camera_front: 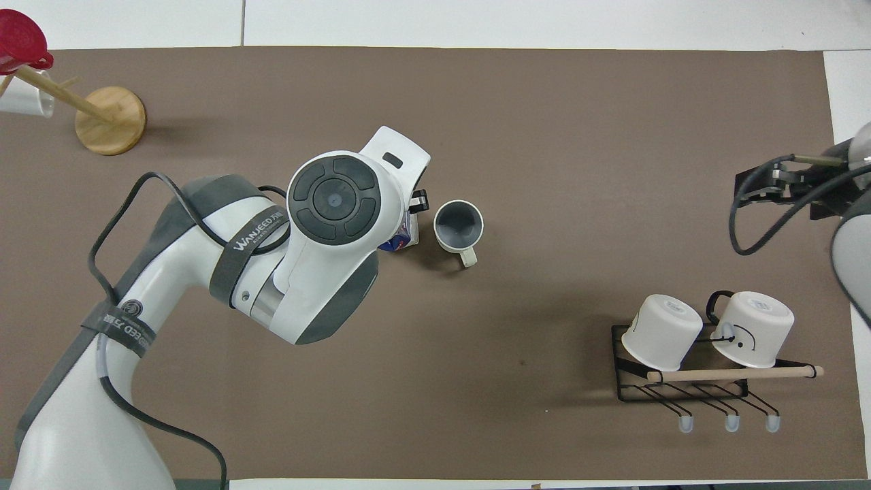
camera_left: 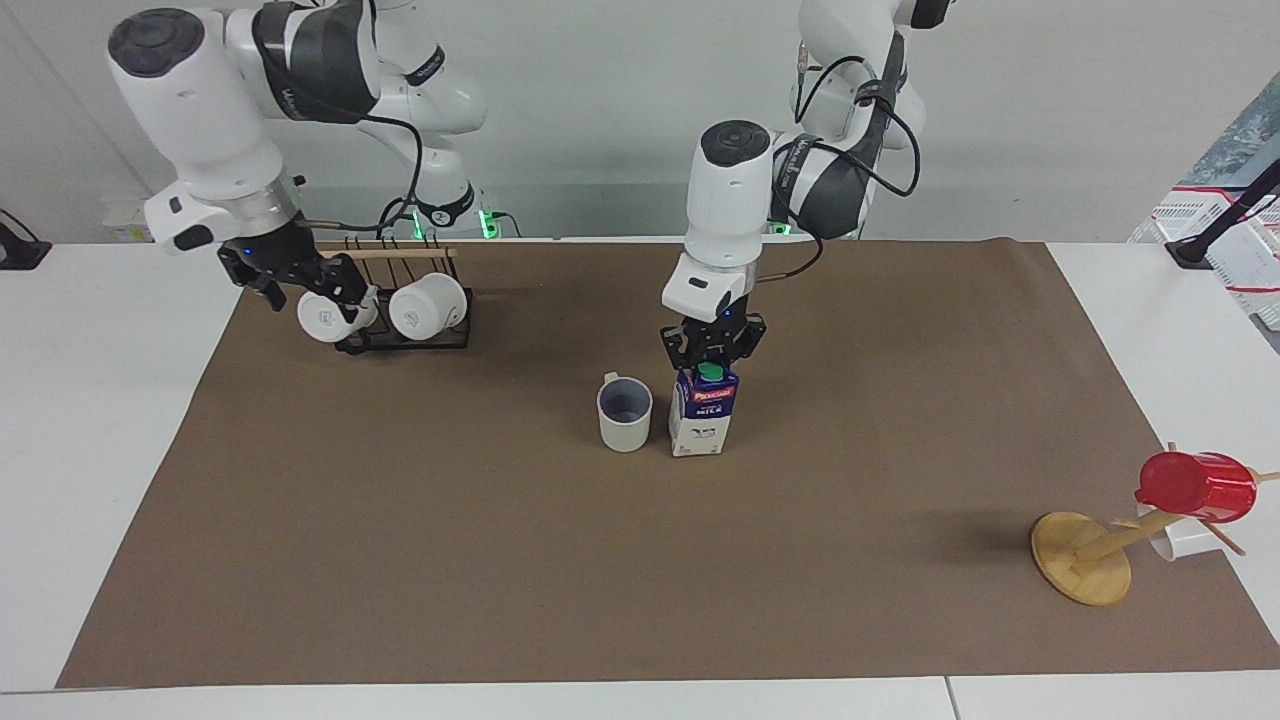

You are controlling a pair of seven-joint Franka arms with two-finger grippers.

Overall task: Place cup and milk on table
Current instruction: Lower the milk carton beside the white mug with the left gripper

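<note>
The cup (camera_left: pixel 625 412), off-white with a greyish-blue inside, stands upright on the brown paper of the table (camera_left: pixel 640 580); it also shows in the overhead view (camera_front: pixel 458 225). The milk (camera_left: pixel 703 418) stands upright right beside it, toward the left arm's end. My left gripper (camera_left: pixel 712 356) is directly over the milk's gable top, at cap height. In the overhead view the left arm hides all but a sliver of the milk (camera_front: pixel 403 239). My right gripper (camera_left: pixel 305 290) is open and empty in the air, by the mug rack; it also shows in the overhead view (camera_front: pixel 748 185).
A black wire rack (camera_left: pixel 400 340) with two white mugs stands near the robots toward the right arm's end. A wooden mug tree (camera_left: pixel 1080 570) with a red cup (camera_left: pixel 1195 487) stands toward the left arm's end, far from the robots.
</note>
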